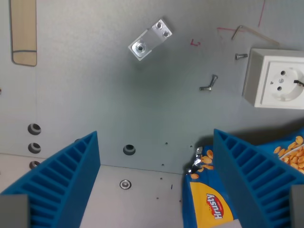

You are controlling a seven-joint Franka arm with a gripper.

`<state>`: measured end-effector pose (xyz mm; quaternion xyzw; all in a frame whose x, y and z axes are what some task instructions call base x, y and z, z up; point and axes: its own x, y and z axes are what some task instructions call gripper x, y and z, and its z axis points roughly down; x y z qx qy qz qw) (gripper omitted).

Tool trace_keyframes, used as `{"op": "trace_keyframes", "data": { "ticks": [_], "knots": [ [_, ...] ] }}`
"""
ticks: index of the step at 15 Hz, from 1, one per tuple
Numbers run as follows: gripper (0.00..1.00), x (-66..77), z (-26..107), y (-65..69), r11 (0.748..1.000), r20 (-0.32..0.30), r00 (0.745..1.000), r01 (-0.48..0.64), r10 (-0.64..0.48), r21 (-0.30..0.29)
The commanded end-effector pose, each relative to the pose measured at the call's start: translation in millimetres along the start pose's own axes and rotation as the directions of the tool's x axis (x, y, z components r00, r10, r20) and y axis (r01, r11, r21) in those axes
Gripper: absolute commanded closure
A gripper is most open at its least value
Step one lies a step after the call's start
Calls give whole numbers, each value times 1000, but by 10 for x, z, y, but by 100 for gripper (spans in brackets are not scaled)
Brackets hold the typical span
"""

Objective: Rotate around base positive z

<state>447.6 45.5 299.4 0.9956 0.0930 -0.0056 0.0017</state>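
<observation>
Gripper [156, 185] jaws spread wide, nothing btwn them, over grey surface [95, 95]. Hrusty snack bag [209, 199] likely lies beneath the jaw at wrist view's right; socket [278, 78] beyond.

Grey plate [95, 95]: metal bracket [150, 39], screws [208, 83], socket [278, 78], snack bag [211, 199].

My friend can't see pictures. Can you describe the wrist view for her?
Two blue ribbed fingers of an open gripper hang over a grey metal table, holding nothing. A snack bag, white socket, metal bracket and loose screws lie below.
</observation>
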Motion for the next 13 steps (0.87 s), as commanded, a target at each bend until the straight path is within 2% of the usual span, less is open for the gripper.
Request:
{"op": "trace_keyframes", "data": {
  "ticks": [1,13],
  "knots": [
    [0,0,-21,2,987,-5,987,159,-159,-5],
    [0,0,-21,2,949,-5,949,314,-314,-8]
  ]
}}
